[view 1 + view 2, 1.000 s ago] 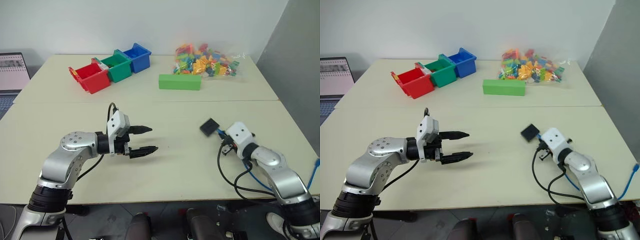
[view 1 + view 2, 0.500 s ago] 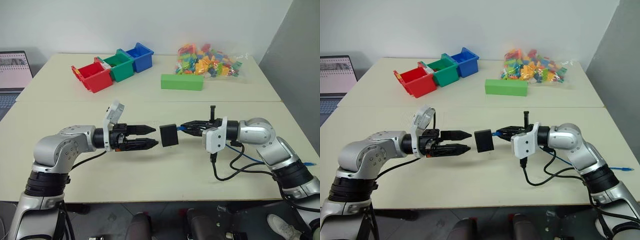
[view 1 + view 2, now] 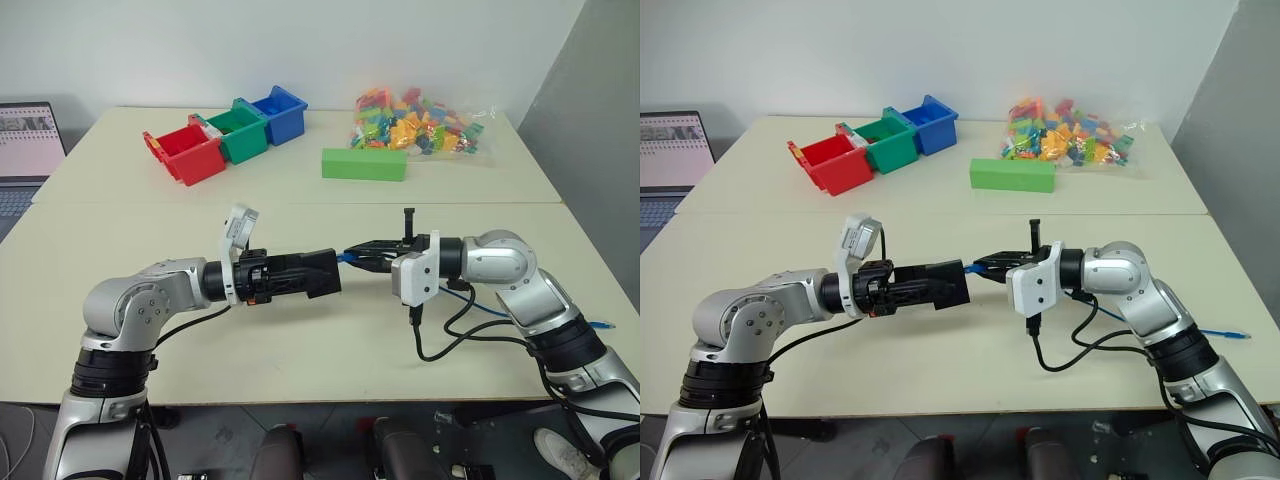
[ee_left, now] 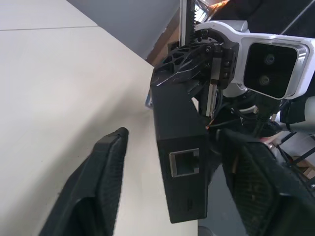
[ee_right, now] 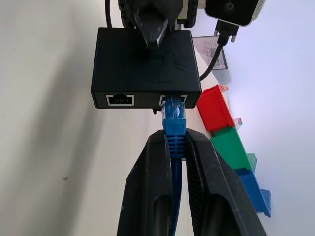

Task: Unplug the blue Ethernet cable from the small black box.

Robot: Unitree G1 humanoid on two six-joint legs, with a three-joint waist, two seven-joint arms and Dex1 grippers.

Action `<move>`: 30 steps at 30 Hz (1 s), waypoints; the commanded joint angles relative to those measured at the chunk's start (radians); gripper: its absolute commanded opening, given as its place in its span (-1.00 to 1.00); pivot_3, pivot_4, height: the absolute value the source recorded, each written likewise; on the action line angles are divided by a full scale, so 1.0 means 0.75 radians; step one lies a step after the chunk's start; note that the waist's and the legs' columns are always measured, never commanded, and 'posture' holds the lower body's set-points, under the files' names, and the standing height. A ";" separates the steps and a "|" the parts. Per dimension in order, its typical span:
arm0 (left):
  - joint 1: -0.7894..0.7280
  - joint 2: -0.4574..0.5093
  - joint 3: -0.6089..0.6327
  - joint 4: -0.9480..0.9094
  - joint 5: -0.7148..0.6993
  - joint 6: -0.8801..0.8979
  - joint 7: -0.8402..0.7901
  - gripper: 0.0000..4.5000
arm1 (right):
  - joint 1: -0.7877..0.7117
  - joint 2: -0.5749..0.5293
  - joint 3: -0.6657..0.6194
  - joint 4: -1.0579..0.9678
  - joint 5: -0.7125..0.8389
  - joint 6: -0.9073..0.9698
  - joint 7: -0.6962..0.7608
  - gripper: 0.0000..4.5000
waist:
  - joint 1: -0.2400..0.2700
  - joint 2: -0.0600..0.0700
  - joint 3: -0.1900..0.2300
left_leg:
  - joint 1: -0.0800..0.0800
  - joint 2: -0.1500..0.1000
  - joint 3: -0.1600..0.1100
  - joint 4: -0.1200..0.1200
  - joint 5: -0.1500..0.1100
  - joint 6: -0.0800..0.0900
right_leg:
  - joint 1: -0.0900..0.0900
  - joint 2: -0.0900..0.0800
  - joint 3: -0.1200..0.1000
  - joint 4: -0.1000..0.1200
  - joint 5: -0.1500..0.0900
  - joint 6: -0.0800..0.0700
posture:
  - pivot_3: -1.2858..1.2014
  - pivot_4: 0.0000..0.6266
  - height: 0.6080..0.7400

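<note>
Since half a second ago, the left claw [image 3: 318,275] has begun closing around the small black box [image 3: 945,284], held above open counter [image 3: 330,340] mid-front. Right claw [image 5: 175,147], clenched on the blue Ethernet cable [image 5: 173,123] behind its plug, still seated in the box's socket. Both forearms lie level, pointing at each other.
</note>
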 commanded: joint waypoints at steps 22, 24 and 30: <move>0.038 0.111 -0.090 -0.015 0.158 -0.217 -0.192 -0.64 | 0.033 -0.090 -0.101 -0.390 0.331 0.513 0.192 0.09 | 0.001 0.000 0.000 | 0.000 0.000 0.000 0.000 0.000 0.000 | 0.000 0.000 0.000 0.000 0.000 0.000 | 0.03 -0.52 1.00; 0.051 0.124 -0.100 -0.012 0.181 -0.291 -0.269 -0.64 | 0.045 -0.079 -0.163 -0.470 0.564 0.856 0.146 0.09 | 0.005 0.000 0.000 | 0.000 0.000 0.000 0.000 0.000 0.000 | 0.000 0.000 0.000 0.000 0.000 0.000 | 0.03 -0.52 1.00; 0.030 0.113 -0.096 0.027 0.178 -0.349 -0.361 -0.65 | 0.065 -0.023 -0.286 -0.485 1.062 1.524 0.043 0.09 | 0.009 0.000 0.000 | 0.000 0.000 0.000 0.000 0.000 0.000 | 0.000 0.000 0.000 0.000 0.000 0.000 | 0.03 -0.52 1.00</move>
